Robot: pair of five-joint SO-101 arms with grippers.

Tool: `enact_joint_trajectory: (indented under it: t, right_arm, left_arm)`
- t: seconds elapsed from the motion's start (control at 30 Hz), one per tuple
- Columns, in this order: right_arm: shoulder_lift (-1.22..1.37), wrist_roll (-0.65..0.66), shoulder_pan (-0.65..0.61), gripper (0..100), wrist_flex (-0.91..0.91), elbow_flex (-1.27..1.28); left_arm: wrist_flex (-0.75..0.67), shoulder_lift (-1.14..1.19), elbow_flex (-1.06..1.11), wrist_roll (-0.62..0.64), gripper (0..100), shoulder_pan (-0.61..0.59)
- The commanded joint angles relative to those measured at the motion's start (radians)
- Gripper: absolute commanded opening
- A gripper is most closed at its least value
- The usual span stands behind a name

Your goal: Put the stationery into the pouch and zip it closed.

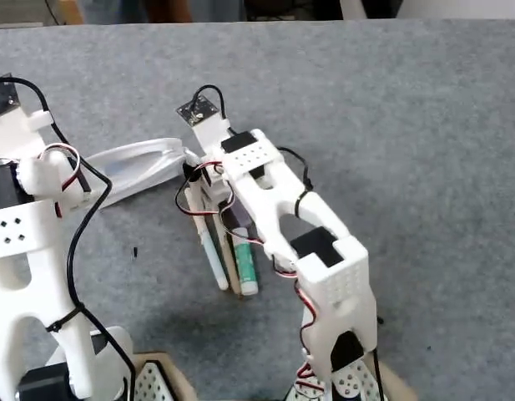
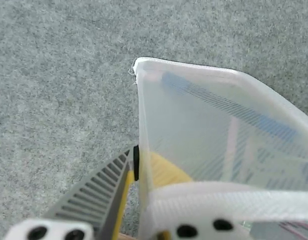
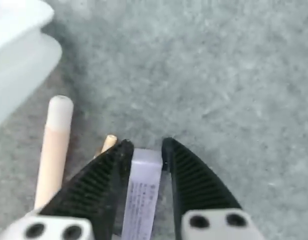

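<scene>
A clear soft pouch (image 1: 144, 163) lies on the grey mat, and my left gripper (image 1: 90, 188) is shut on its near end. In the left wrist view the pouch (image 2: 208, 125) is pinched at its edge by that gripper (image 2: 141, 167); a pale blue shape shows through the plastic. My right gripper (image 1: 214, 205) stands over a small heap of stationery: a white pen (image 1: 214, 255), a wooden pencil (image 1: 230, 267) and a green and white stick (image 1: 245, 266). In the right wrist view the right gripper (image 3: 144, 147) is shut on a pale lilac stick (image 3: 141, 195), beside a cream pen (image 3: 56, 145) and the pencil tip (image 3: 109, 141).
Grey felt mat (image 1: 391, 125) covers the table, with open room to the right and at the back. The pouch's open end (image 3: 19, 55) lies close to the stationery heap. Both arm bases stand at the front edge.
</scene>
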Motion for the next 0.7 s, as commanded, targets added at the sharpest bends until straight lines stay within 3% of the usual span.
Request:
enact_joint_trajectory:
  t: [0.0,0.33,0.67]
  right_arm:
    - [-0.010,0.008,0.021,2.1,-0.003,-0.059]
    - [-0.035,0.008,0.121,1.2,0.066,-0.130]
    - [-0.239,0.008,0.126,1.2,0.124,-0.196]
  left_arm:
    - [-0.014,-0.002,0.005,-0.003,3,-0.021]
    - [-0.012,-0.002,0.005,-0.003,3,-0.021]
    - [-0.011,-0.002,0.005,-0.003,3,-0.021]
